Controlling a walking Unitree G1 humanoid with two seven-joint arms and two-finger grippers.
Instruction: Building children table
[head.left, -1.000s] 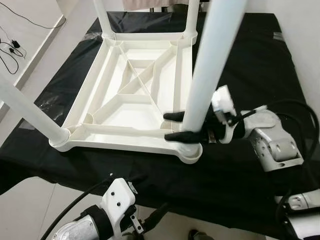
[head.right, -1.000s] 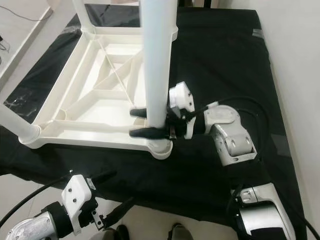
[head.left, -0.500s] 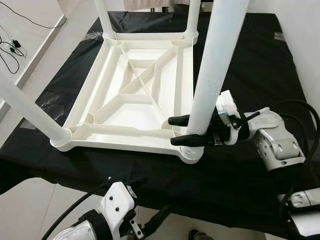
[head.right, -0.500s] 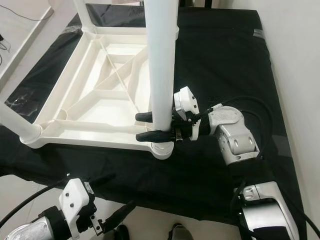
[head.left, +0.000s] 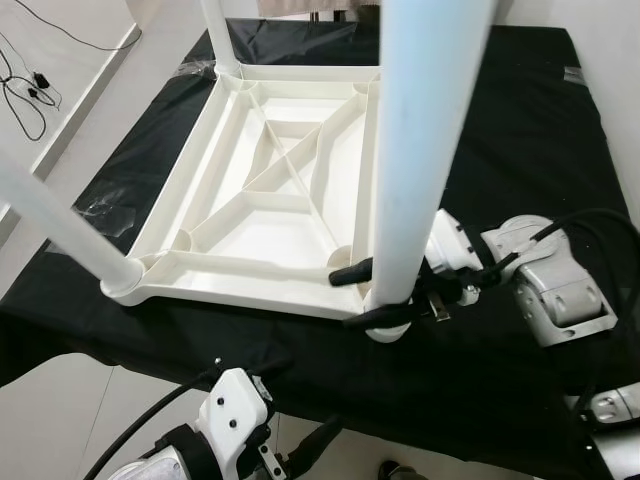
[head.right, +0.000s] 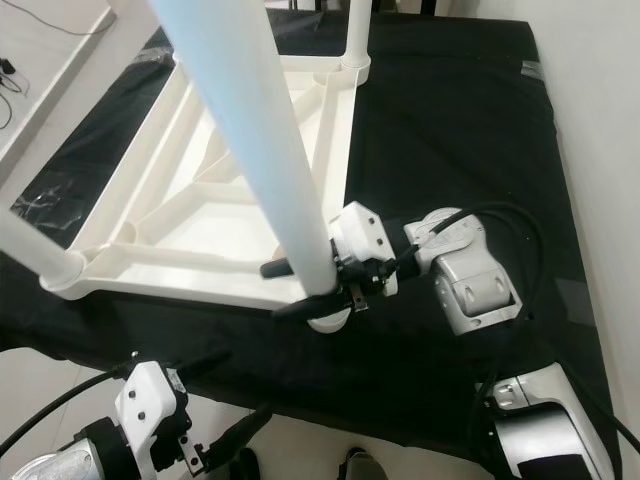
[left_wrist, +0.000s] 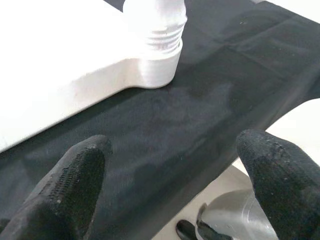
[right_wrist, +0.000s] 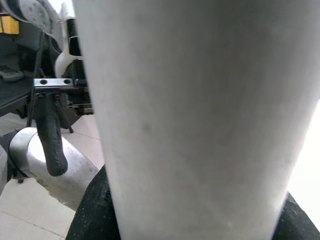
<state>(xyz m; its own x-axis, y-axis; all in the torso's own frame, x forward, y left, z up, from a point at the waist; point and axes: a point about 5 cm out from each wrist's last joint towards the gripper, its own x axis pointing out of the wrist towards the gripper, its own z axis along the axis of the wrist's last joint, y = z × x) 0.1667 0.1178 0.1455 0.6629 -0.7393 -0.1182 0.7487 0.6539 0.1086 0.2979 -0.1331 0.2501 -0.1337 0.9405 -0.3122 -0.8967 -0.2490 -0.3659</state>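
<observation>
Nearest the camera, the left gripper (head.left: 300, 455) hangs low below the edge of the surface (head.left: 520, 130), which is draped in black cloth; in the left wrist view its jaws stand apart with nothing between them, pointed toward the near corner socket (left_wrist: 157, 55) of the table.

Beyond it, the upturned white children's table top (head.left: 270, 200) lies underside up on the cloth, its ribbed frame exposed. At the near right corner the right gripper (head.left: 375, 297) reaches in from the right, its jaws closed around the base of the white table leg (head.left: 420, 130), just above the corner socket (head.left: 385, 325). The leg rises steeply toward the camera. The right wrist view shows the leg's pale shaft (right_wrist: 200, 125) pressed close between the two black fingers (right_wrist: 90, 210).

A second leg (head.left: 60, 225) stands in the near left corner, and two further legs (head.left: 220, 35) are seated at the far corners.

Step in hand, as judged: seating or tightening the fourth leg in its socket. Threads show at the leg base in the left wrist view, so the next move likely calls for turning the leg about its own axis while keeping it square to the top, then letting go.
</observation>
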